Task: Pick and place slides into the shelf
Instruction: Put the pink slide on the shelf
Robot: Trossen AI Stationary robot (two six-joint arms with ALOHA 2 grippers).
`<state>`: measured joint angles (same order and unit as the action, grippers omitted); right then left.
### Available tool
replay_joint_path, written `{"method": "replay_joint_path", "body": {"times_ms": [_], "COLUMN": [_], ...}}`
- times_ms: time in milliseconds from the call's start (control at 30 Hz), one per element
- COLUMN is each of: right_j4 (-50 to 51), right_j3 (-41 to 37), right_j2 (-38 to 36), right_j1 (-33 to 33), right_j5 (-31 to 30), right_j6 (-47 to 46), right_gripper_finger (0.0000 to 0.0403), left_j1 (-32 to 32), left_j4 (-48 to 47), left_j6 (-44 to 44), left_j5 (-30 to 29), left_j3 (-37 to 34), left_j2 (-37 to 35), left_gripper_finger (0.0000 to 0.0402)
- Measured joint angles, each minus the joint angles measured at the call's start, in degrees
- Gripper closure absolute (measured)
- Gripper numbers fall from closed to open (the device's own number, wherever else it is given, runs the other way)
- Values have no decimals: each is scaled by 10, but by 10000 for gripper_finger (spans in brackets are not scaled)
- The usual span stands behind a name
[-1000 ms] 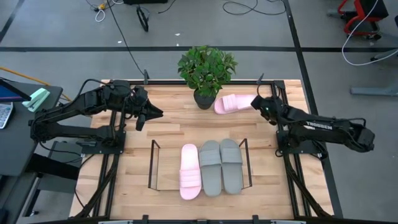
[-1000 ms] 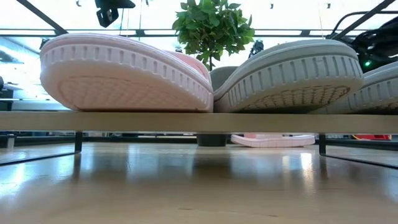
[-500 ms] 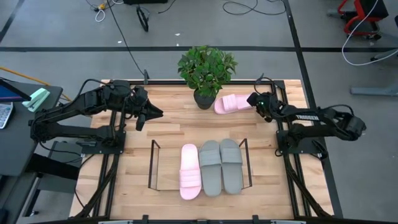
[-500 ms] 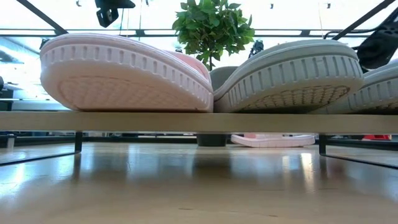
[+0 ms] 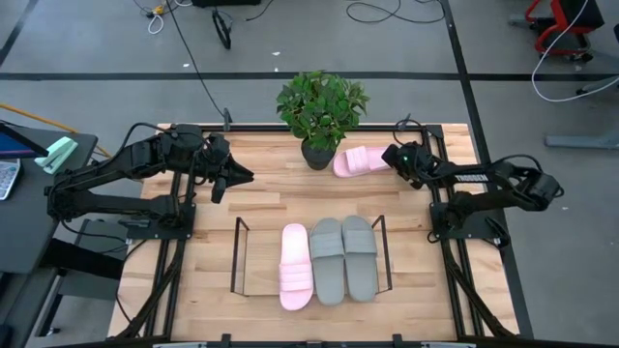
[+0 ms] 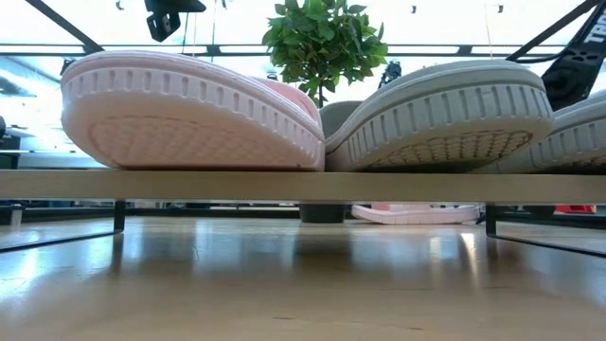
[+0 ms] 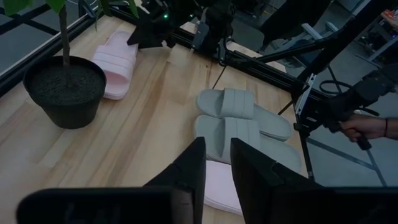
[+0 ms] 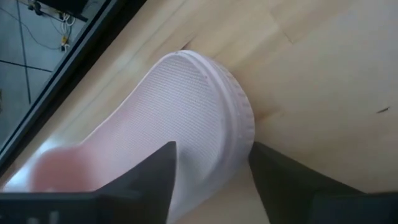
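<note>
1. Right gripper (image 5: 391, 155): fingers spread, straddling the heel end of the loose pink slide (image 5: 360, 160); not seen clamped on it.
2. That slide lies flat on the table (image 5: 261, 193), just beside the plant pot (image 5: 317, 155).
3. Shelf (image 5: 238, 253), well apart from the right gripper, holds one pink slide (image 5: 296, 266) and two grey slides (image 5: 343, 258) side by side.
4. Left gripper (image 5: 242, 175): hovers clear of everything, fingers a narrow gap apart, empty.

Partly hidden footwear
The loose pink slide (image 8: 186, 124) is running off the frame; the right gripper is overlapping part of it.
</note>
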<state>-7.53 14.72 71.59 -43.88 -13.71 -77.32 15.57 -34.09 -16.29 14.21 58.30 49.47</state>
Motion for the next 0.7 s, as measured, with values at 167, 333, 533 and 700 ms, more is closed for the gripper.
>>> {"method": "replay_joint_path", "body": {"times_ms": [167,333,533,700], "right_j4": [2,1,9,52], "right_j3": [-1,-1,8,46], "right_j2": [1,-2,-49,-120], "right_j1": [-7,-7,-6,0], "right_j5": [-12,-31,-40,-41], "right_j6": [13,10,24,51], "right_gripper_finger": [263,356,357,357], "left_j1": [0,0,0,0], "left_j4": [0,0,0,0], "left_j6": [0,0,0,0], "left_j5": [0,0,0,0], "left_j3": [0,0,0,0], "left_j2": [0,0,0,0], "left_gripper_finger": [320,327,326,322]}}
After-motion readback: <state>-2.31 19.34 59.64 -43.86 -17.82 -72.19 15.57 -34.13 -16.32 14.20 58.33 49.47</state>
